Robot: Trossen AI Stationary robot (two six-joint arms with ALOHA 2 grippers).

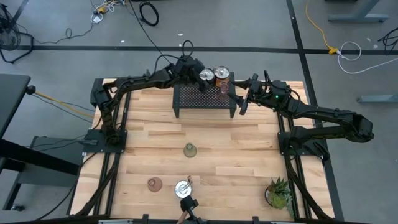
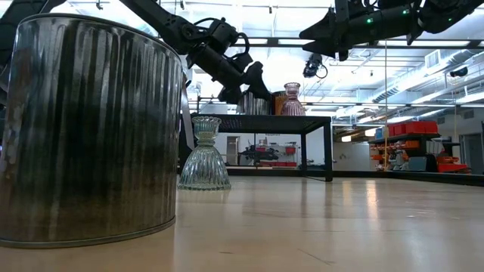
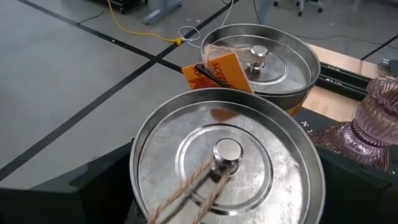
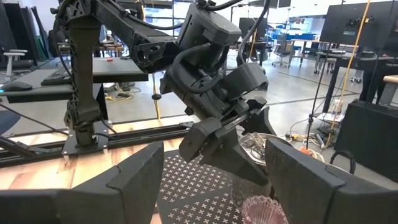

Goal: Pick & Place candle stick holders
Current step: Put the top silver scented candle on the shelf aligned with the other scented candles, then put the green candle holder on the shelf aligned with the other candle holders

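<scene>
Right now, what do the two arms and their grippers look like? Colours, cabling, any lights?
Both arms are matte black, with chunky angular joint housings. The left arm carries looped black cables along its wrist; its left gripper has blocky black fingers. The right gripper shows two broad, wedge-shaped dark fingers. The right arm has a small green light near its wrist. No printed markings are legible on the arms.
</scene>
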